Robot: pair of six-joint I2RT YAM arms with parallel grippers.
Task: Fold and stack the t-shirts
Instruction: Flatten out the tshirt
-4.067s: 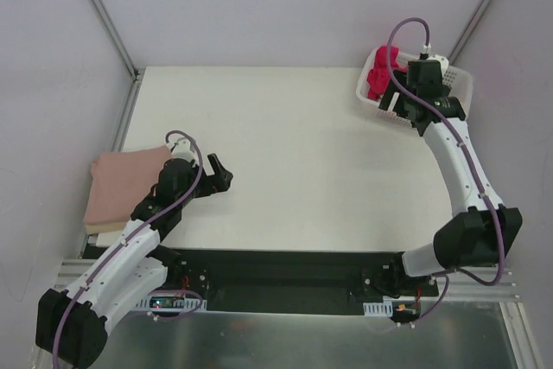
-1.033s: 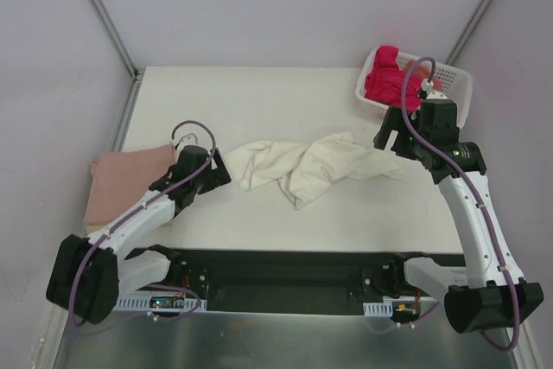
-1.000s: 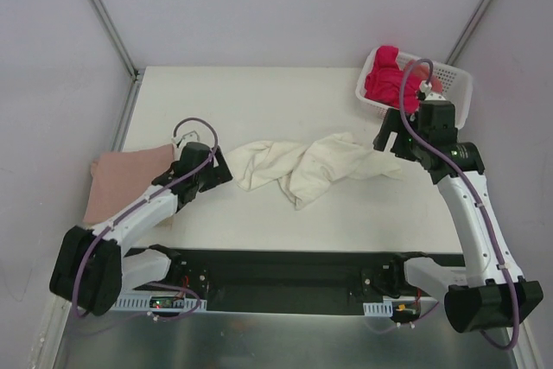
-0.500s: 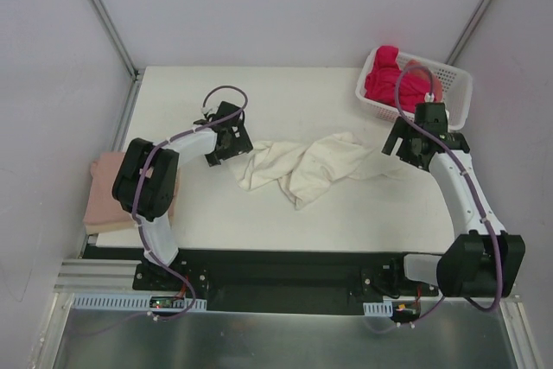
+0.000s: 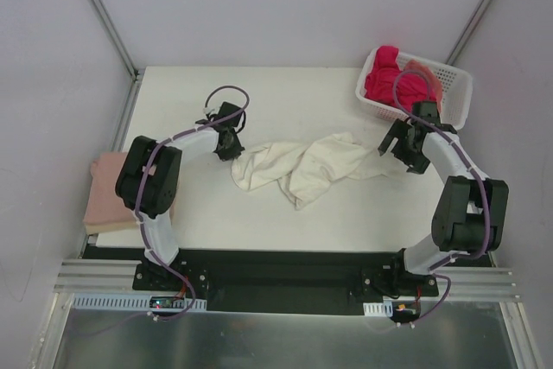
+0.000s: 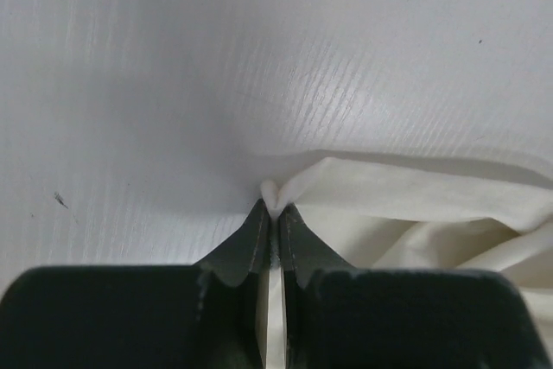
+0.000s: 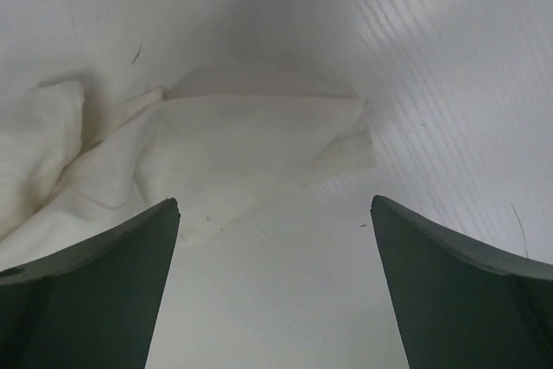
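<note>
Your left tool (image 6: 274,213): pinched shut on cream t-shirt (image 5: 302,166) edge, centre-left of top view. Your right tool (image 7: 275,205): wide open, empty, by shirt's right corner. Shirt crumpled mid-counter (image 5: 285,101).

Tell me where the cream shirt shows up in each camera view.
Top: shirt crumpled mid-table.
Left wrist: shirt at lower right, corner pinched in the shut left pincer.
Right wrist: shirt at left and centre, ahead of the open right pincer.
Shared landmark: the white table beneath it.
</note>
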